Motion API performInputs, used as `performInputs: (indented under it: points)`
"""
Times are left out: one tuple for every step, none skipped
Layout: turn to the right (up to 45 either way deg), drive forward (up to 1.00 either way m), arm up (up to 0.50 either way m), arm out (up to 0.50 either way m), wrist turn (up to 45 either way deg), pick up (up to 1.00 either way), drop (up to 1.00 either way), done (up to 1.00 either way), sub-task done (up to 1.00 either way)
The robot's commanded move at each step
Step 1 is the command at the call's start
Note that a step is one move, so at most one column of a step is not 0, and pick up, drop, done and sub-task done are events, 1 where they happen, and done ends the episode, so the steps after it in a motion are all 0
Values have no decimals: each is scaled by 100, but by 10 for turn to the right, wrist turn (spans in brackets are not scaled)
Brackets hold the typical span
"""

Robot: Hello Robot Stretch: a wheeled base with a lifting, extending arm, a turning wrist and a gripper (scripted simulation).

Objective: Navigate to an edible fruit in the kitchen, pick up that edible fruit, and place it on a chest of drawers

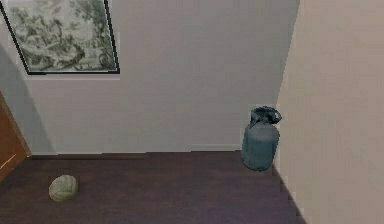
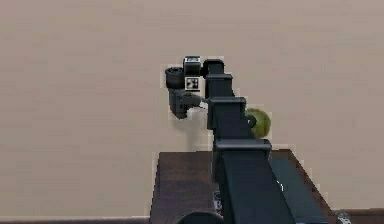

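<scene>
Though I cannot tell whether the dark two-fingered gripper (image 2: 181, 100) holds anything, the round yellow-green fruit (image 2: 261, 122) at its three o'clock seems light, slippery: grasp its middle.

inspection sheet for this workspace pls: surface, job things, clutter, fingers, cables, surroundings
surface: dark brown top under the arm, against a beige wall; dark floor ahead
job's things: small yellow-green round thing just right of the arm; too small to tell whether it is the fruit
clutter: grey-green ball on the floor; blue-grey can standing in the corner
grippers: gripper at the arm's far end, in front of the wall; cannot tell whether the fingers hold anything
cables: nothing seen
surroundings: framed picture on the wall; brown door edge at the forward view's left
</scene>
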Motion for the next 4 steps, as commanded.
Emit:
performInputs:
  points:
    - [0,0,-10,0,0,0,0,0,0]
    - [0,0,-32,0,0,0,0,0,0]
    - [0,0,0,0,0,0,100,0,0]
    - [0,0,10,0,0,0,0,0,0]
